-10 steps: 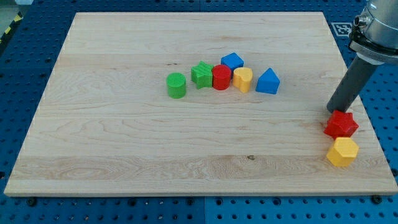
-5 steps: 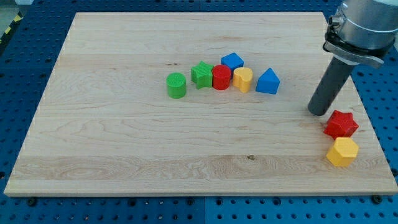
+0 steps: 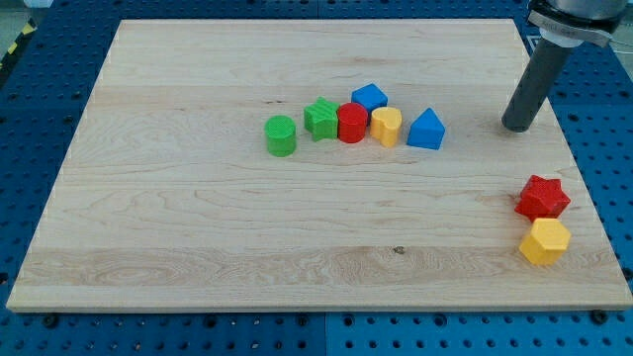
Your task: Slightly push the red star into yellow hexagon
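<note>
At the view's right edge of the pale wooden worktop [image 3: 198, 247], we see the red star-shaped block [image 3: 542, 197] sitting directly above the yellow hexagonal block [image 3: 545, 241], the two touching or very nearly so. Both lie close to the board's lower right corner.

Our tool is a straight dark rod coming down from the view's top right, and my tip [image 3: 516, 128] rests on the wood well above the red star, clear of it and of every other block. There are no fingers on this arm, so nothing is clenched or grasped; the rod simply stands alone.

Near the board's middle, toward the top, a loose row of blocks runs left to right: a green cylinder [image 3: 281, 135], a green star [image 3: 320, 118], a red cylinder [image 3: 352, 123], a yellow rounded block [image 3: 386, 127] whose shape we cannot make out, and a blue triangular block [image 3: 426, 130]. Another blue block [image 3: 369, 96] sits just behind the red cylinder and the yellow one.
</note>
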`<state>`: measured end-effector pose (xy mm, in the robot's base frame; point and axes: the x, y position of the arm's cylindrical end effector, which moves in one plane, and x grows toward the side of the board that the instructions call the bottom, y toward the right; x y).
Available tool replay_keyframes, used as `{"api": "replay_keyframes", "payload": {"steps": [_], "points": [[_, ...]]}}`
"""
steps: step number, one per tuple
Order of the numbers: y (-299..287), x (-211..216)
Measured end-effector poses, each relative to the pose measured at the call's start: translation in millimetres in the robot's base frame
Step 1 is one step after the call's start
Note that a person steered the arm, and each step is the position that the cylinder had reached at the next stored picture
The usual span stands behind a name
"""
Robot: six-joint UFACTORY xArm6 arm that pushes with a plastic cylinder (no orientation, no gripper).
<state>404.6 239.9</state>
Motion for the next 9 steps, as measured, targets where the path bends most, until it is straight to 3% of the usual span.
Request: {"api": "replay_keyframes", "payload": {"steps": [1,3,6,9], "points": [[5,0],[33,60],[42,87],[39,87]]}}
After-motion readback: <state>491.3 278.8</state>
